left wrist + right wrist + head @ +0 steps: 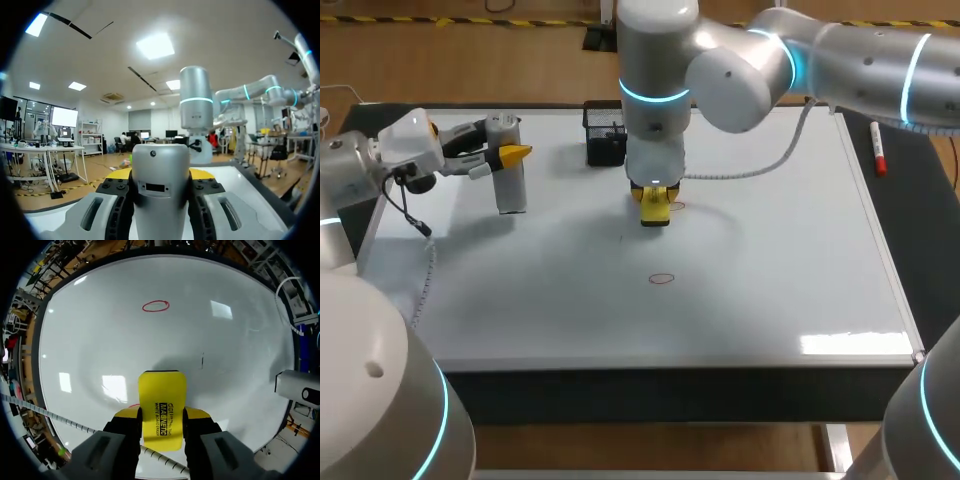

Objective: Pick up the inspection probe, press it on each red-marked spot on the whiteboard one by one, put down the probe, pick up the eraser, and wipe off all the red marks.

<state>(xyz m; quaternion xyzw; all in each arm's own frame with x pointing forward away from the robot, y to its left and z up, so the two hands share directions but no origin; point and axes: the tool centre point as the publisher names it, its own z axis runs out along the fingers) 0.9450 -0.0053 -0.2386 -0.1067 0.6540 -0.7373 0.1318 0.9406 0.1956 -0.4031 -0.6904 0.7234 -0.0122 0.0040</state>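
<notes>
Two red marks are seen on the whiteboard [790,290]: a full oval [662,279] near the middle and, farther back, a second mark [677,205] partly hidden by the yellow eraser [655,212]. The eraser is gripped from both sides by the right gripper [655,195], which is pointed straight down at the board's centre. Whether the eraser touches the surface cannot be told. At the far left, the grey probe [510,185] is clamped upright in the left gripper [503,157], over the board. A black basket [605,135] is set at the far edge, left of the eraser. A red marker [877,148] lies just beyond the board's right edge.
</notes>
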